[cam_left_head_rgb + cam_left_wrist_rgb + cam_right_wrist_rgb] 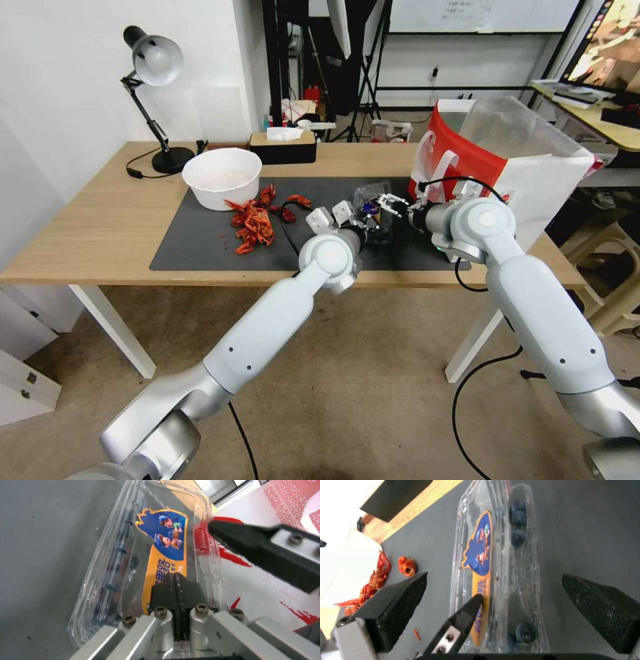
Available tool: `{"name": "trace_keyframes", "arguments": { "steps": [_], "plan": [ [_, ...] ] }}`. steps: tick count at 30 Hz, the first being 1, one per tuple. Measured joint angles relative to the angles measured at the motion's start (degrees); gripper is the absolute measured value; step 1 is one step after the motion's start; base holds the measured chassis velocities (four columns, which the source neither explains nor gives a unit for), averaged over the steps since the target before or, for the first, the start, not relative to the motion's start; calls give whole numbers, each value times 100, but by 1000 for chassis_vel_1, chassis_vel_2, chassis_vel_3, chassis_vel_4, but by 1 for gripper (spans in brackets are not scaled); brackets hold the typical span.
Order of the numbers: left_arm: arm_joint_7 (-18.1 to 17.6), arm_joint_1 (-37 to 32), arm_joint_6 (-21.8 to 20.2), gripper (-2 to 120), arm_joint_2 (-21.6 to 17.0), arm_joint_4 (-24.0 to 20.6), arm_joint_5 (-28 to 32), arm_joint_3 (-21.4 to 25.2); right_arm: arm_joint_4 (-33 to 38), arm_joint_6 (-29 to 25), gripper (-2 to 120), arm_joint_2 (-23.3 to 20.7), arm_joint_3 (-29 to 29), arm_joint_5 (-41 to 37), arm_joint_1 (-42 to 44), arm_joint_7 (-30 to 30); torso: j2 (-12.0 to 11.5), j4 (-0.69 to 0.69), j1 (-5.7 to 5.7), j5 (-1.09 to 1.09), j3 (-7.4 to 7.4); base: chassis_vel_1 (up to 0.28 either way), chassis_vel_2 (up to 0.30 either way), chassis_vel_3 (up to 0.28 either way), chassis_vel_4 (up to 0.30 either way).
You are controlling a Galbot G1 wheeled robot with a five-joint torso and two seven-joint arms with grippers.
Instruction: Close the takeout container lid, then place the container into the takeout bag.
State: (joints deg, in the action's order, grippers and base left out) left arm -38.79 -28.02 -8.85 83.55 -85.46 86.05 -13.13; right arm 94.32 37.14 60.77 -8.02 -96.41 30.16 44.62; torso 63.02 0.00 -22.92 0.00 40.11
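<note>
While left gripper (175, 580) presses lid (166, 537) | right gripper (493, 590) spread.

Lab or studio, whiteboard (480, 15), light stands (363, 73)

The clear takeout container (375, 212) of blueberries lies not fully closed, lid (479, 552) blue-and-orange-labelled, beside the standing red-and-white takeout bag (497, 167).
</note>
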Motion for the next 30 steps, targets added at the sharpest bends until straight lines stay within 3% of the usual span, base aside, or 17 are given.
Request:
{"name": "trace_keyframes", "arguments": {
  "steps": [8, 30],
  "plan": [
    [1, -51, 5, 0, -52, -62, 0, -7, -289, 298, 100, 0, 66, -48, -230, -104, 0, 1, 0, 0, 0, 0, 0, 0, 0],
    [5, -55, 5, 0, -71, -74, 3, -7, -361, 371, 100, -16, 179, -16, -275, -326, 0, 0, 0, 0, 0, 0, 0, 0, 0]
  ]
}}
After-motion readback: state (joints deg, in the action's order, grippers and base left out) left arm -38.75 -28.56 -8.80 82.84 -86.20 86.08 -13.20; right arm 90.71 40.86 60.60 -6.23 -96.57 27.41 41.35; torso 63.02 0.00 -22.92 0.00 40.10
